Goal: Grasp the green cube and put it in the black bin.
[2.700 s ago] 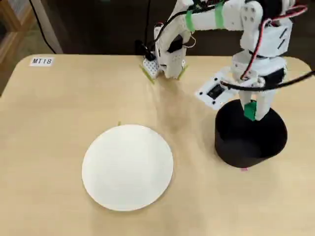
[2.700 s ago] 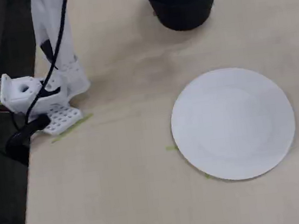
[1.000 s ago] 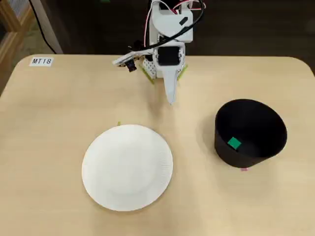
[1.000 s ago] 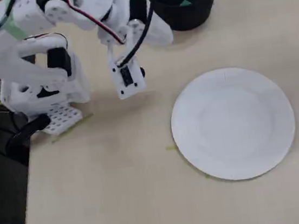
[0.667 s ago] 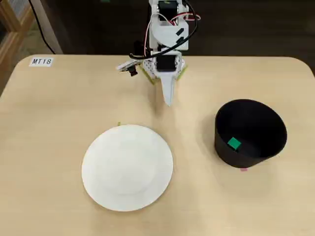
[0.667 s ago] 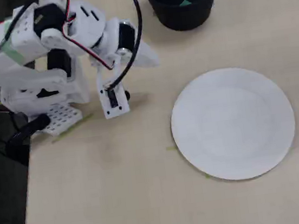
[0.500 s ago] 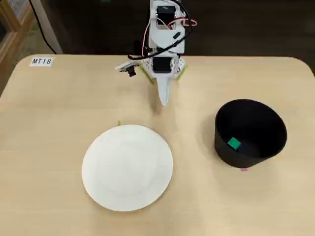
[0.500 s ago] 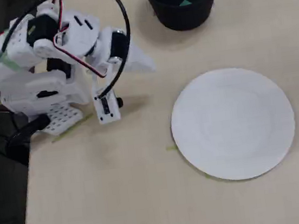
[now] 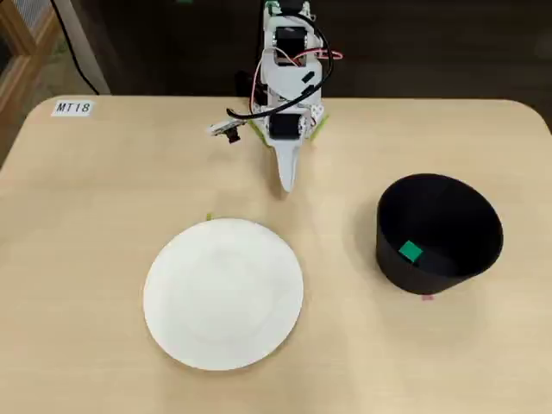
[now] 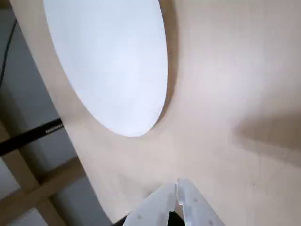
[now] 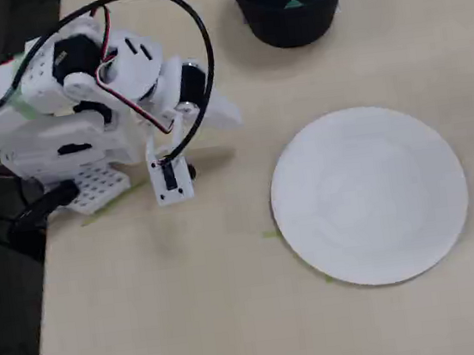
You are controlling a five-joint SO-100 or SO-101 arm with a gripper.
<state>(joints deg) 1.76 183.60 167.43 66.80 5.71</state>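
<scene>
Since the green cube (image 9: 410,252) already lies inside the black bin (image 9: 440,233) at the frame's right, well apart from the hand (image 9: 285,183), clenched and empty at upper centre over the surface (image 9: 103,198), I judge nothing is left to grasp

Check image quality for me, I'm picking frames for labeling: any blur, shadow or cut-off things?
Both fixed views are evenly lit; one crops the bin at the top, the other shows the cube clearly. The wrist view is soft, with a shadow at right and the plate cropped.
</scene>
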